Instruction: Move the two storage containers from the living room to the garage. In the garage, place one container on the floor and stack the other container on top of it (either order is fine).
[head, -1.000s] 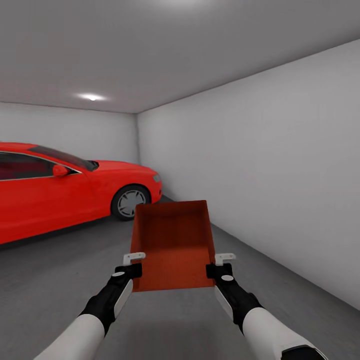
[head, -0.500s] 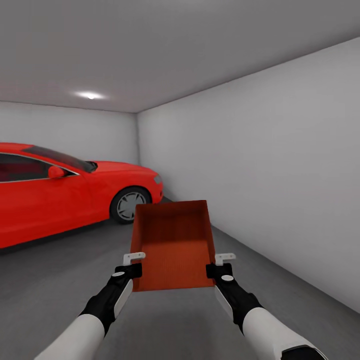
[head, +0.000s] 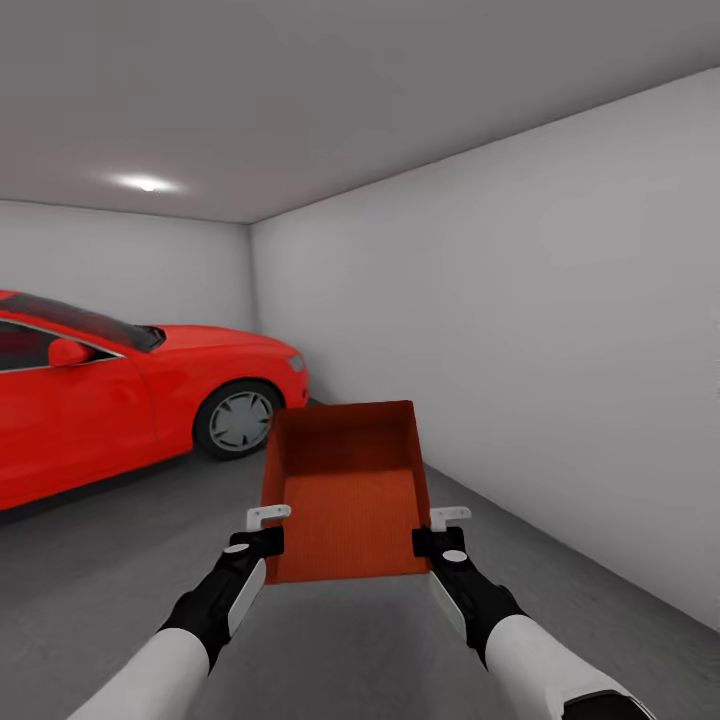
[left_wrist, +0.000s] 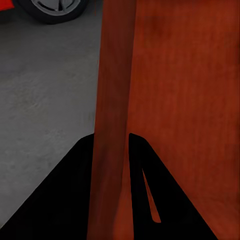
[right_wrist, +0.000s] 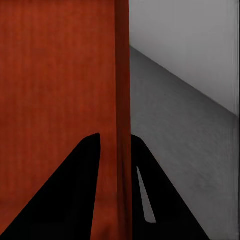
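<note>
The left hand (head: 262, 532) is pinched on the left wall of an orange-red, lidless rectangular plastic storage container (head: 345, 490), with one black finger (left_wrist: 75, 200) outside the wall and one inside. The right hand (head: 436, 532) is clamped likewise on the right wall, its fingers (right_wrist: 75, 195) astride it. The container is held level between both hands, above the dark grey mottled floor (head: 120, 560) of the garage. A glossy red car (head: 120, 400) is parked at the left, and a plain white wall (head: 520, 330) is seen at the right.
</note>
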